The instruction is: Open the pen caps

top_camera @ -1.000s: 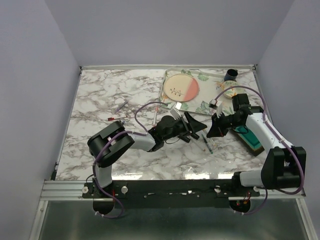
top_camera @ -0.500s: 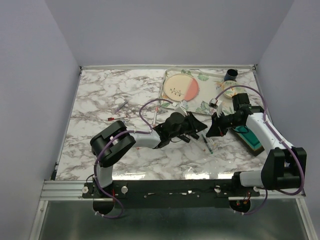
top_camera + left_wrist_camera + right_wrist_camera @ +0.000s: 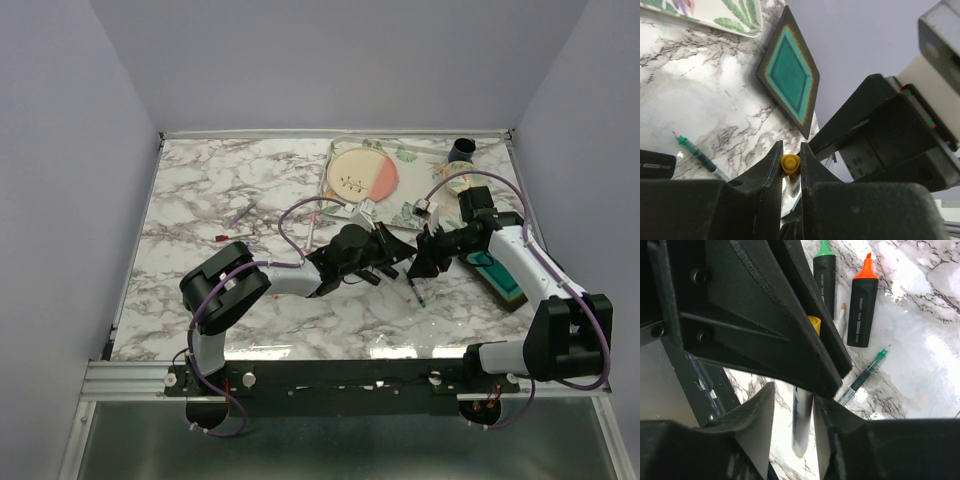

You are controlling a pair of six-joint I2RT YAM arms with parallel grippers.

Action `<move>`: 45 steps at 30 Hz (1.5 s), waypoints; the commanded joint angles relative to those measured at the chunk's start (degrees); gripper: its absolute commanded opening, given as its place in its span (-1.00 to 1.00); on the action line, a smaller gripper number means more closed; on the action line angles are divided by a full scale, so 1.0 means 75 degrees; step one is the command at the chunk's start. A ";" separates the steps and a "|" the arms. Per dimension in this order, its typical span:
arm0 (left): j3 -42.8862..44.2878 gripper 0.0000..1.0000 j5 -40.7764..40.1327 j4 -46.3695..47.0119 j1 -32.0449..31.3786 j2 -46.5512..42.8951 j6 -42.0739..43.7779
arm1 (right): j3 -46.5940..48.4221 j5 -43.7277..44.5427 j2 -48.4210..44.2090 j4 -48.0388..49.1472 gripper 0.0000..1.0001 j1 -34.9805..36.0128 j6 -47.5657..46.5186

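a yellow cap (image 3: 790, 164) is clamped between the two fingers of the left pincer (image 3: 790, 148), held over the desk (image 3: 220, 190) a little right of its centre. a white barrel (image 3: 801, 430) is seen running from the cap down between the fingers of the right pincer (image 3: 794, 396), which are held apart — a gap is left on one side of the barrel, so no firm grip is shown. the two pincers are set nose to nose, very near each other. on the marble beneath them a green highlighter (image 3: 825, 275) and an orange highlighter (image 3: 862, 305) are laid side by side with their tips bared, and a teal pen (image 3: 865, 375) is laid just beside the orange one. compared with half a second ago, the right pincer has been brought a little leftward, closer to the left pincer, which is found almost where it was; a second ago it was drawn slightly further back toward its base. room is tight on the far side, where a leaf-printed tray (image 3: 408, 212) is set just behind the pincers, and on the right, where a teal tile (image 3: 790, 75) is laid near the desk's right edge under the right arm. wider bare marble is offered on the left half — only a few small bits (image 3: 240, 214) are scattered there.
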 commanded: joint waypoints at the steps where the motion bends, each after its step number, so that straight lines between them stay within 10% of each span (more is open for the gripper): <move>1: -0.0046 -1.00 0.0106 0.0727 -0.0012 -0.0318 -0.0337 | 0.0186 -0.0021 0.0079 0.0072 -0.24 0.0228 0.0089; 4: -0.0222 -1.00 -0.0139 0.0553 0.0116 -0.0599 -0.0291 | 0.0175 -0.0021 -0.0002 0.0037 -0.99 0.0263 0.0054; 18: -0.2168 -1.00 -0.2309 -0.1639 0.2695 -0.3668 0.0248 | -0.0153 0.1335 -0.0061 0.0200 -0.99 0.1154 0.0146; 24: -0.2811 -1.00 -0.1828 -0.2972 0.2543 -0.4815 0.1056 | -0.0423 0.3234 0.0394 0.1115 -0.81 0.1166 0.0955; 36: -0.5073 -1.00 -0.2437 -0.6700 0.2191 -0.8402 0.1491 | -0.0213 0.3343 0.1379 0.1162 -0.54 0.1166 0.1167; 45: -0.5016 -0.88 -0.2426 -0.6761 0.2168 -0.7271 0.2064 | -0.0189 0.3366 0.1766 0.1173 -0.36 0.1236 0.1167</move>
